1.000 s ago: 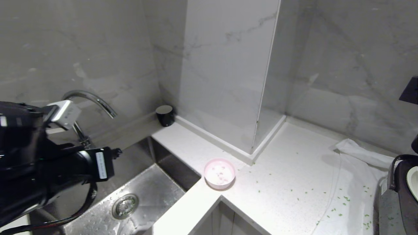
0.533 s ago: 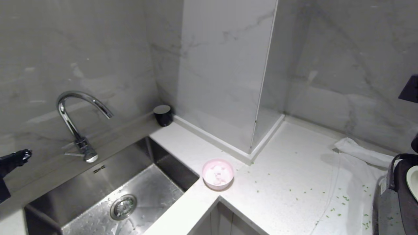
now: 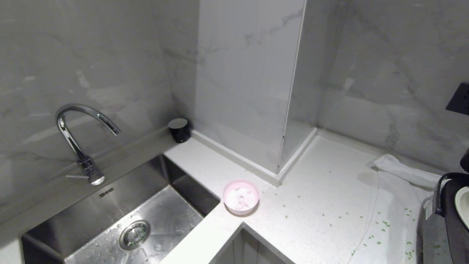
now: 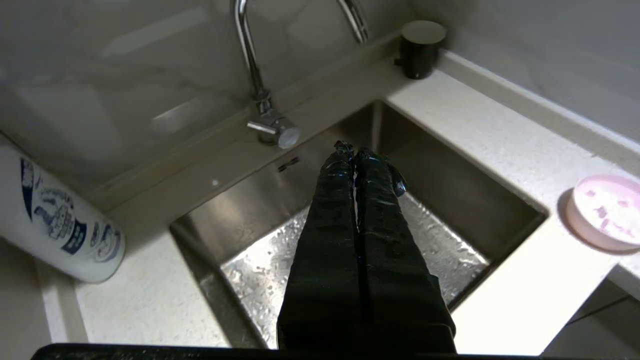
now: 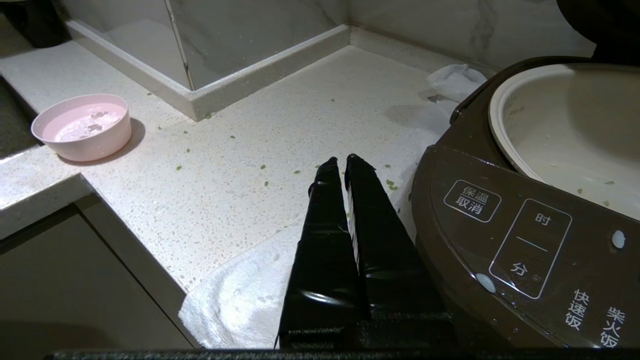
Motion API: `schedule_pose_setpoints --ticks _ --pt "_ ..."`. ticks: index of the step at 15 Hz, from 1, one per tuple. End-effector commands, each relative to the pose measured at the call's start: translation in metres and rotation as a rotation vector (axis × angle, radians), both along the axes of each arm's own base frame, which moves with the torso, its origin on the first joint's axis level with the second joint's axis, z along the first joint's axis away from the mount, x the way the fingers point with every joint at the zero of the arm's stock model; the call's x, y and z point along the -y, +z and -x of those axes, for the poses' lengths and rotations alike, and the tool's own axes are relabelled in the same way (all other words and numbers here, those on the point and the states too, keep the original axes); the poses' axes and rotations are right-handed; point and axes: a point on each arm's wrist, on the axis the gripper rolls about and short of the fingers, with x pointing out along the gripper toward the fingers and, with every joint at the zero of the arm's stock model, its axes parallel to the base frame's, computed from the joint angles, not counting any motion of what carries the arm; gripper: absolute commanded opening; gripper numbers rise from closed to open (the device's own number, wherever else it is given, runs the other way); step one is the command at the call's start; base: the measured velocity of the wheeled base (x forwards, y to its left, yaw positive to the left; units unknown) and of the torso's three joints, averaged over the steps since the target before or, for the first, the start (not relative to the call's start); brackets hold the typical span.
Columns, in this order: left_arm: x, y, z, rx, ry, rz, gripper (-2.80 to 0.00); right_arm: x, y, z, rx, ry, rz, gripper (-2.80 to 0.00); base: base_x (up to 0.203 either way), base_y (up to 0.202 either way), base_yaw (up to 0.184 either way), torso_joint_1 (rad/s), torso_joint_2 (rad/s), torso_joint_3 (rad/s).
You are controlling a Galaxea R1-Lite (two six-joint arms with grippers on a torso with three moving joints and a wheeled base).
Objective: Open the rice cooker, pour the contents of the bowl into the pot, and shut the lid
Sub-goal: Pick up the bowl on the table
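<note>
- the left gripper (image 4: 354, 150) hangs over the wet steel sink (image 4: 260, 220), black fingers pressed together and empty; the head view shows neither arm.
- the right gripper (image 5: 345, 164), jaws likewise closed on nothing, sits above a white cloth (image 5: 240, 300) at the counter's near edge, just beside the rice cooker (image 5: 500, 240).
- the cooker stands open, its cream-white pot (image 5: 565, 130) bare apart from a few green flecks; only the right wrist view shows the button panel, while the head view catches just a sliver at the right edge.
- the pink bowl (image 3: 240, 196) rests on the white countertop (image 3: 311, 205) at the sink's corner, holding pale bits, well apart from both grippers.
- green specks litter the counter between bowl and cooker.
- a printed white cylinder (image 4: 55, 215) stands beside the sink, seen only from the left wrist.
- farther back, a chrome faucet (image 3: 78, 135) and a small black cup (image 3: 179, 129) stand against the marble wall.
</note>
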Motion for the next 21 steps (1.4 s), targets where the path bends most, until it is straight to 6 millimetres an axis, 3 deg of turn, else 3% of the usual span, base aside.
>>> schedule_pose_setpoints --ticks 1,4,9,13,16,21 --pt "0.004 -0.014 -0.010 -0.072 -0.100 0.012 -2.80 0.000 0.000 0.000 -0.002 0.001 0.001 -2.80 0.000 0.000 0.000 0.000 0.00 0.000" --pt "0.016 -0.025 -0.060 -0.243 -0.155 0.082 -2.80 0.000 0.000 0.000 -0.001 0.001 0.001 -2.80 0.000 0.000 0.000 0.000 0.00 0.000" --pt "0.047 -0.025 -0.164 -0.238 -0.138 0.103 -2.80 0.000 0.000 0.000 0.000 0.001 0.001 -2.80 0.000 0.000 0.000 0.000 0.00 0.000" --pt "0.073 -0.025 -0.217 -0.215 0.044 0.045 -2.80 0.000 0.000 0.000 -0.002 0.001 0.000 -2.80 0.000 0.000 0.000 0.000 0.00 0.000" --pt "0.072 -0.003 -0.222 -0.151 0.234 -0.024 -2.80 0.000 0.000 0.000 -0.002 0.001 0.001 -2.80 0.000 0.000 0.000 0.000 0.00 0.000" --pt "0.045 0.035 -0.184 -0.101 0.438 -0.180 -2.80 0.000 0.000 0.000 -0.002 0.001 0.001 -2.80 0.000 0.000 0.000 0.000 0.00 0.000"
